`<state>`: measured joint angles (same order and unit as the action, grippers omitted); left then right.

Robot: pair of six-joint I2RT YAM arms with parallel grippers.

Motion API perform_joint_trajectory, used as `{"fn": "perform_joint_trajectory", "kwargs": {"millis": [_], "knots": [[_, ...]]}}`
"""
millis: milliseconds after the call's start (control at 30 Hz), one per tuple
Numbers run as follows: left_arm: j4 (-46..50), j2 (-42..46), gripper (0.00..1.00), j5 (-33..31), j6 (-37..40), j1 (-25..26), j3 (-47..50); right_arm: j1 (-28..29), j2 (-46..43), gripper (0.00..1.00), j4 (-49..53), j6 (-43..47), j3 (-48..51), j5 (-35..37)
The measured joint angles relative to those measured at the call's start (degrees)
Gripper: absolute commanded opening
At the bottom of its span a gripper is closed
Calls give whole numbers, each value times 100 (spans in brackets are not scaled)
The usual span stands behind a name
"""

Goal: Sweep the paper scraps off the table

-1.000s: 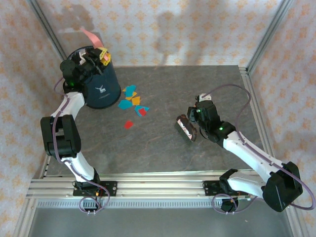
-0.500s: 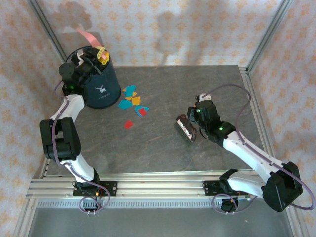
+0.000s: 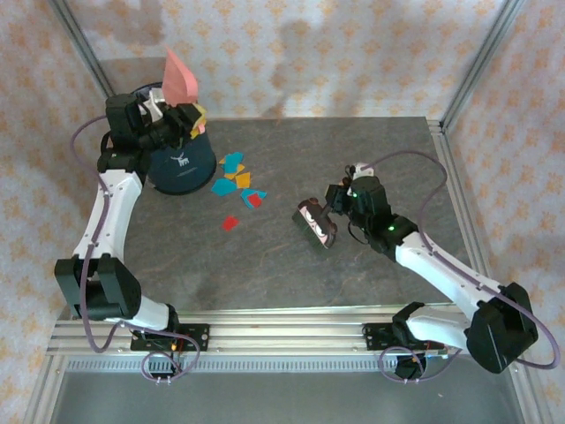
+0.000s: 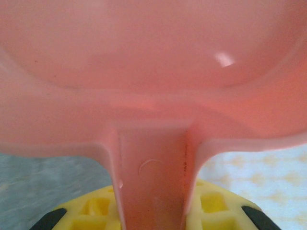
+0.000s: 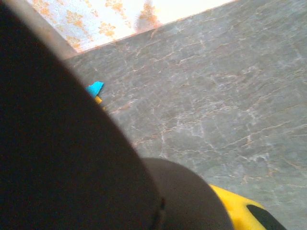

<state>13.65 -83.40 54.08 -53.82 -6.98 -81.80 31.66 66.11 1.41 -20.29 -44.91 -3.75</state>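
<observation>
The paper scraps (image 3: 237, 177), blue, orange and red, lie in a loose cluster on the table (image 3: 353, 150) just right of the bin, with one red scrap (image 3: 229, 223) apart and nearer. A blue scrap (image 5: 95, 88) peeks past the brush in the right wrist view. My left gripper (image 3: 187, 117) is shut on the handle of the pink dustpan (image 3: 180, 78), which stands tilted up over the bin; up close the handle (image 4: 153, 182) runs between the yellow fingers (image 4: 91, 211). My right gripper (image 3: 340, 205) is shut on a dark brush (image 3: 315, 223), right of the scraps.
A dark blue bin (image 3: 184, 163) stands at the table's back left corner, under the dustpan. Aluminium rails (image 3: 265, 336) edge the table, and patterned walls close it in. Bare table (image 5: 216, 96) stretches beyond the brush handle (image 5: 72, 158).
The left arm has swung the dustpan right and a little nearer, turning its broad face into view. The right arm has carried the brush left, closer to the scraps.
</observation>
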Motion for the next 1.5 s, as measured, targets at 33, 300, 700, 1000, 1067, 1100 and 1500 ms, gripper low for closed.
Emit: {"fn": "perform_joint_trajectory", "kwargs": {"millis": [33,300,700,1000,1067,1100,1500], "knots": [[463,26,0,-96,428,26,-81,0,72,0,-72,-87,-2,-48],[3239,155,0,-988,3145,133,-208,0,1196,0,-584,-837,-619,-514],[4404,916,0,-2024,4669,323,568,2,2835,0,-1456,-2345,-1952,-673],[4339,1095,0,-2439,4684,474,1067,44,4223,0,-1648,-3528,-3145,-385],[4269,1152,0,-2470,4682,476,1137,61,4531,0,-1624,-3740,-3475,-308],[4210,1193,0,-2490,4677,476,1176,72,4715,0,-1596,-3847,-3696,-269],[4072,1351,0,-2671,4642,551,1224,109,6183,0,-1102,-4710,-5237,-111]]}}
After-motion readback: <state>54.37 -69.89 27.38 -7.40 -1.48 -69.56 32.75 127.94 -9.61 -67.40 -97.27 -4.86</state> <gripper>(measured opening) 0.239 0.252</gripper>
